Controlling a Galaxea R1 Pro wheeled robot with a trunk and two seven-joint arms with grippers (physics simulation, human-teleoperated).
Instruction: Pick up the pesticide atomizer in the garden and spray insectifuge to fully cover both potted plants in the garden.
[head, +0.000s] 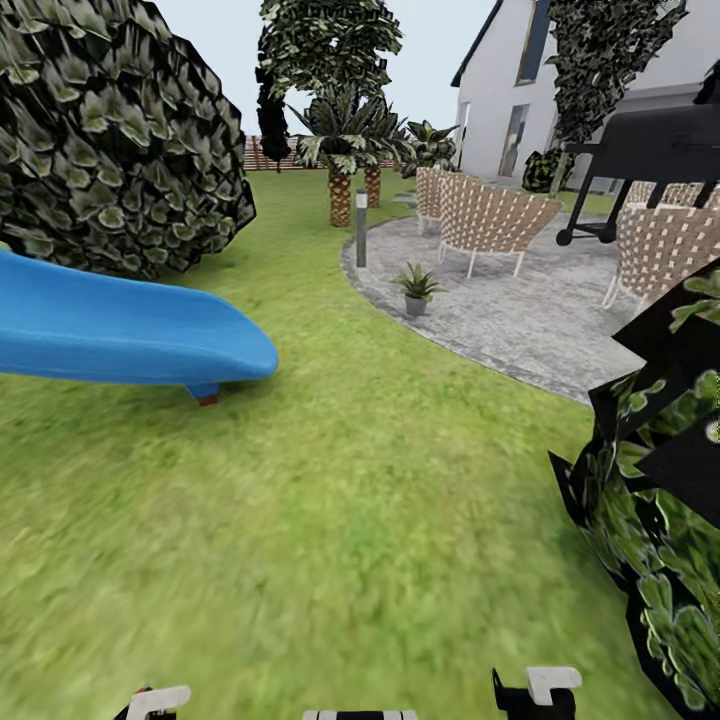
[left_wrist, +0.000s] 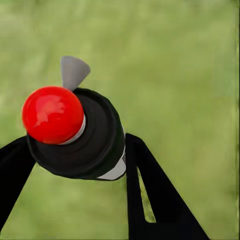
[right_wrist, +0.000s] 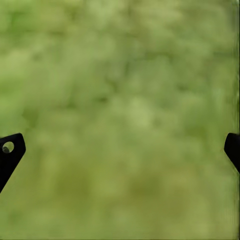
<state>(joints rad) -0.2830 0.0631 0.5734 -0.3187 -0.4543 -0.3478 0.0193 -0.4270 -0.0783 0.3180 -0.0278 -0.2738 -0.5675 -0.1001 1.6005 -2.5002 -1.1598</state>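
The left gripper (left_wrist: 75, 155) has its two black jaws closed on the pesticide atomizer (left_wrist: 80, 132), seen end-on in the left wrist view: a dark, round-shouldered bottle top with a glossy red ball cap, a small grey cone-shaped nozzle beside it and a sliver of white body below. Its long axis runs roughly along the line of sight, toward the camera, with blurred green lawn (head: 330, 520) behind. The right gripper (right_wrist: 120, 150) stands wide apart and empty over the same grass, only its black fingertips (right_wrist: 10, 150) showing at the edges. In the head view the nearest likely target, a small potted plant (head: 416, 288) with a rosette of pointed green leaves in a grey pot, sits at about one o'clock, well ahead on the edge of the round grey mottled paved patio (head: 520, 320), near a short grey post (head: 361, 228) and woven wicker chairs (head: 495, 222). A bright blue plastic slide (head: 120, 325) lies at ten o'clock. I judge the left arm the spraying arm; the robot must close the distance first, then turn the nozzle toward the leaves.
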